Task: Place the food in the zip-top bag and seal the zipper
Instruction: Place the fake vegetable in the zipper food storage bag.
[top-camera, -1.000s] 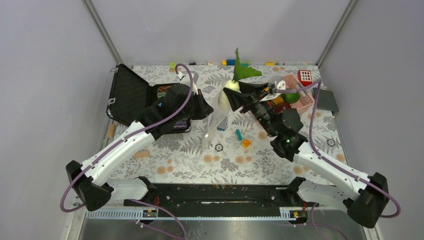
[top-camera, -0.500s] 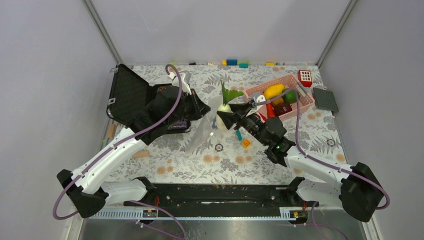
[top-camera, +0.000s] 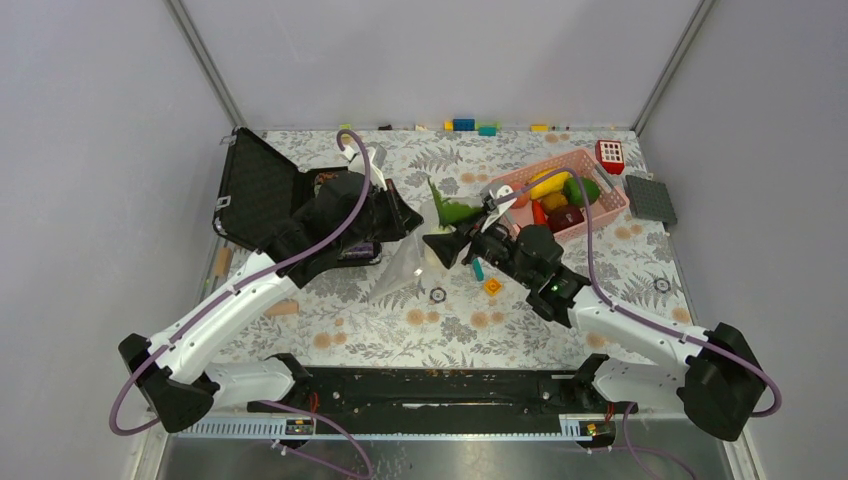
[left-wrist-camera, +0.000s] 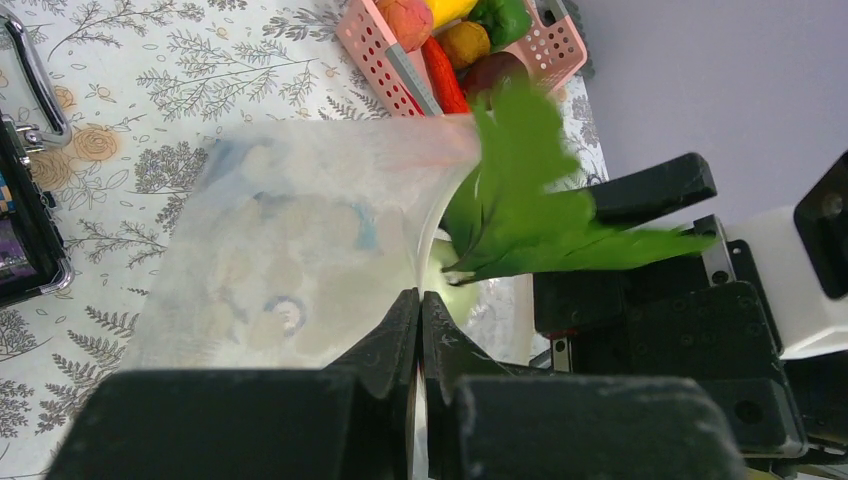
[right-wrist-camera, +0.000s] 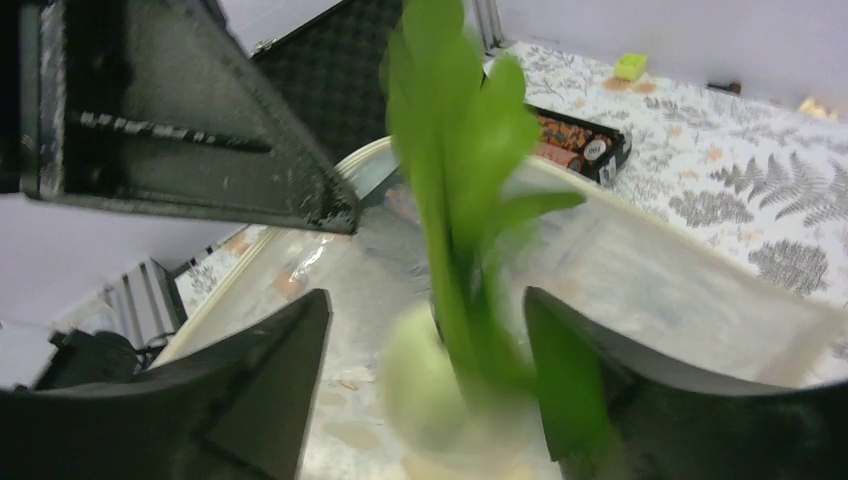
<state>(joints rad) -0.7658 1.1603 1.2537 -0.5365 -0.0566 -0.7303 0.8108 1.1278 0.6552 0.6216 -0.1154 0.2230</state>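
While my left gripper (left-wrist-camera: 418, 325) clamps the clear plastic bag (left-wrist-camera: 300, 250), my parted right gripper (right-wrist-camera: 427, 300) straddles the leafy white toy radish (right-wrist-camera: 430, 388), root end in its mouth.

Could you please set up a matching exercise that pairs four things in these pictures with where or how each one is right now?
Things:
1. white radish
2. zip-top bag
3. yellow banana
4. black hard case

States:
A. lying in the pink basket
B. open, at the far left of the top view
C. pinched at its edge by the left gripper
D. between the fingers of the right gripper, at the bag's open mouth

Pairs: 1-D, 2-C, 3-A, 4-B
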